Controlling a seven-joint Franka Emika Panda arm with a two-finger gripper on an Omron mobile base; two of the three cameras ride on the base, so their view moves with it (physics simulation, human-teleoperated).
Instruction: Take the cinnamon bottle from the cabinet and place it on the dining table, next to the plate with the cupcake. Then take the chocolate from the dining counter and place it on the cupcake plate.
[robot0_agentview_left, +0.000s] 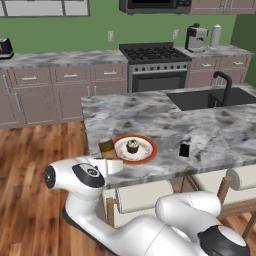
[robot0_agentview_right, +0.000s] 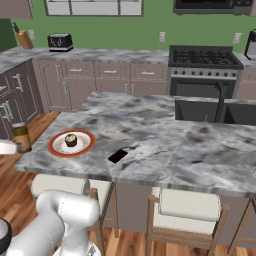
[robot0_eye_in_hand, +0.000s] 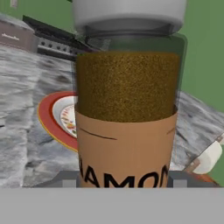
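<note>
Arm segments in white rise from the lower right of the left base view and reach left, your wrist lying level at the near left corner of the bench (robot0_agentview_left: 200, 130), the marble island top. Your jaws hold the cinnamon bottle (robot0_agentview_left: 106, 146) upright, closed partway around its body; the fingers themselves are hidden behind the jar and wrist. The bottle is held in the air at the bench's left edge, just beside the plate (robot0_agentview_left: 149, 150), which lies at centre frame in that view.

On the plate rests the cupcake (robot0_agentview_left: 132, 146), near its middle. The chocolate (robot0_agentview_left: 184, 149) lies flat on the bench to the right of the plate, apart from it.

From the right base view, you see the bottle (robot0_agentview_right: 21, 138) at the far left edge of the frame, left of the plate (robot0_agentview_right: 54, 145), with the chocolate (robot0_agentview_right: 118, 155) towards centre.

In the hand view, the bottle (robot0_eye_in_hand: 127, 109) takes up most of the frame: brown contents, tan label, pale lid at the top. The plate's red rim (robot0_eye_in_hand: 48, 124) curves out behind it at the left.
</note>
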